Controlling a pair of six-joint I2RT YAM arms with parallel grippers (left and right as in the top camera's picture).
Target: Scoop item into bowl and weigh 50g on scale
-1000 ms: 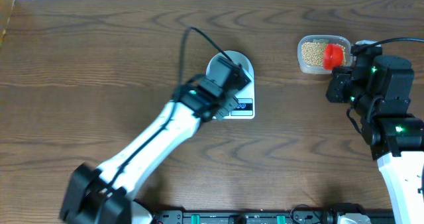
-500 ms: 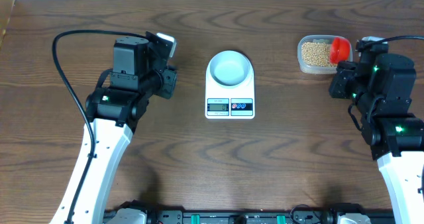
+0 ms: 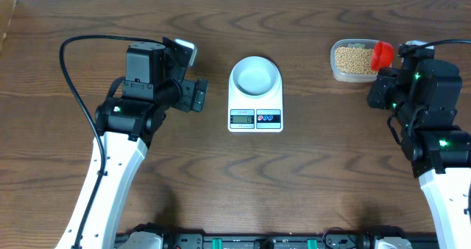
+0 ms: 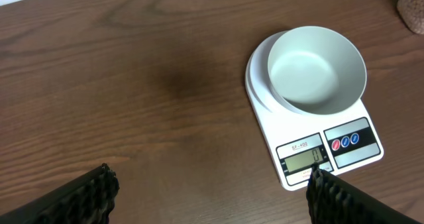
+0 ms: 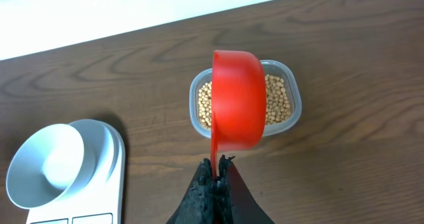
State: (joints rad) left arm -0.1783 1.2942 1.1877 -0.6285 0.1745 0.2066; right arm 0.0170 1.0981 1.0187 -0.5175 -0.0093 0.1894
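Observation:
The empty pale bowl point(image 3: 255, 76) sits on the white scale point(image 3: 255, 116) at mid-table; the display shows zero. In the left wrist view the bowl point(image 4: 317, 68) and scale point(image 4: 344, 148) lie ahead to the right. My left gripper point(image 3: 193, 94) hangs left of the scale, open, with nothing between its fingers point(image 4: 86, 197). Tan beans point(image 3: 351, 57) fill a clear tub at the back right. My right gripper point(image 3: 384, 72) is shut on the handle of a red scoop point(image 3: 382, 54), which stands on edge above the tub's right side. In the right wrist view the scoop point(image 5: 238, 108) covers part of the beans point(image 5: 205, 105).
A black cable point(image 3: 73, 65) loops from the left arm over the table's left side. The clear tub point(image 5: 295, 105) stands near the table's far edge. A dark rail point(image 3: 265, 242) runs along the front edge.
The left arm has drawn back from over the scale to the left and its jaws have opened wide. The red scoop has shifted slightly right, toward the tub's right edge.

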